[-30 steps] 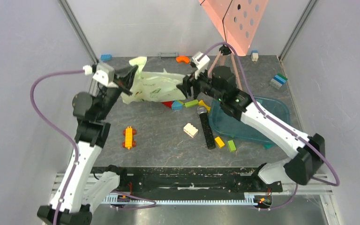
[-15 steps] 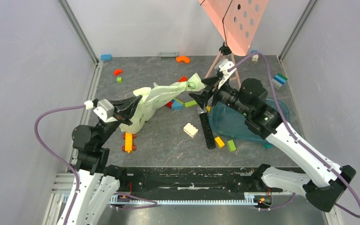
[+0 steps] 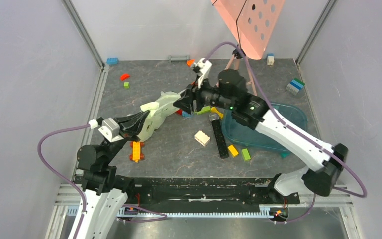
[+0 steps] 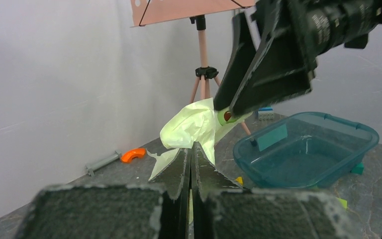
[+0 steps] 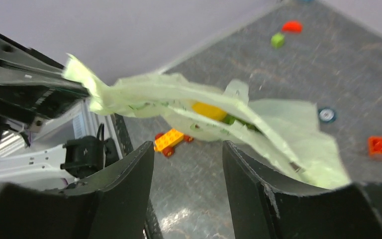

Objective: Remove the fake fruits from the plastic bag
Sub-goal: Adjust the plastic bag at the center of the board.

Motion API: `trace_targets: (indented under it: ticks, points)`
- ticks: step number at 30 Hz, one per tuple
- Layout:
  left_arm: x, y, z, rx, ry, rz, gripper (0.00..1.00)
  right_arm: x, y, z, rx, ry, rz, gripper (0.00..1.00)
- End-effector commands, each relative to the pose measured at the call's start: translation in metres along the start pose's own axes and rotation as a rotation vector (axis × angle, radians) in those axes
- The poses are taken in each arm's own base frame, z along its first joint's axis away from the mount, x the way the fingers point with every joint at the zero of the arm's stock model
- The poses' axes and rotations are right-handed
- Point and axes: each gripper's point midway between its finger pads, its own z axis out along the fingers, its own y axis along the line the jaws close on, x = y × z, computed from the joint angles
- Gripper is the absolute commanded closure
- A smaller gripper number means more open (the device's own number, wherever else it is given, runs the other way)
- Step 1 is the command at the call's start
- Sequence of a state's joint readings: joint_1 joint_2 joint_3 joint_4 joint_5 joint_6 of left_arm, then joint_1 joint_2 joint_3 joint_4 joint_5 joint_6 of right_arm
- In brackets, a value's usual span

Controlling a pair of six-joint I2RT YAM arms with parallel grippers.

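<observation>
The pale-green plastic bag [image 3: 160,110] hangs stretched in the air between the two arms. My left gripper [image 3: 138,122] is shut on its near end, and the film is pinched between the jaws [image 4: 191,147]. My right gripper [image 3: 186,99] is at the bag's far end. Its jaws [image 5: 186,144] stand open with only floor showing between them, and the bag [image 5: 278,129] runs just past the fingertips. Through the film I see the fake fruits: a yellow one [image 5: 209,110] and a green one [image 5: 239,122]. A green fruit [image 4: 227,116] shows by the right fingertips.
A teal tray [image 3: 291,115] lies under the right arm. Between the arms lie a black bar [image 3: 219,137], a cream brick [image 3: 202,138] and a yellow wheeled brick [image 3: 137,150]. More bricks lie scattered further back. A tripod [image 4: 204,74] holding a pink board stands at the back.
The left arm has pulled the bag toward the near left, stretching it out. The right gripper swung away to the right, then came back to the bag's far end.
</observation>
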State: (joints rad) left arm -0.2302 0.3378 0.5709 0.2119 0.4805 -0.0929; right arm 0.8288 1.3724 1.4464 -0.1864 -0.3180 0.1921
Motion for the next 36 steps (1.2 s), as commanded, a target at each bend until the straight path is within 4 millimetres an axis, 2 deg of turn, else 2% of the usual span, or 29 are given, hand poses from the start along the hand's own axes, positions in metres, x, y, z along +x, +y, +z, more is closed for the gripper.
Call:
trace_targets:
  ticks: [1,5,16,22,28,32,36]
  points:
    - [-0.002,-0.003,-0.003,0.000,-0.022,-0.036,0.98,0.012,0.007,0.022,-0.032,0.039,0.068,0.45]
    - [-0.001,-0.004,-0.006,-0.002,-0.023,-0.028,0.98,0.020,0.008,0.041,-0.056,0.041,0.099,0.45]
    - [-0.010,-0.008,-0.006,0.019,-0.045,-0.010,0.98,0.019,0.009,0.074,-0.103,0.039,0.134,0.45]
    - [-0.010,-0.008,-0.004,0.026,-0.043,-0.010,0.98,0.029,0.009,0.082,-0.115,0.057,0.149,0.46]
    - [-0.012,-0.011,-0.005,0.042,-0.048,-0.011,0.98,0.030,0.005,0.092,-0.114,0.054,0.156,0.46]
    - [-0.014,-0.012,-0.006,0.043,-0.055,-0.006,0.98,0.040,0.002,0.105,-0.116,0.070,0.180,0.47]
    - [-0.015,-0.011,-0.006,0.037,-0.056,-0.003,0.98,0.058,-0.007,0.117,-0.098,0.094,0.201,0.47]
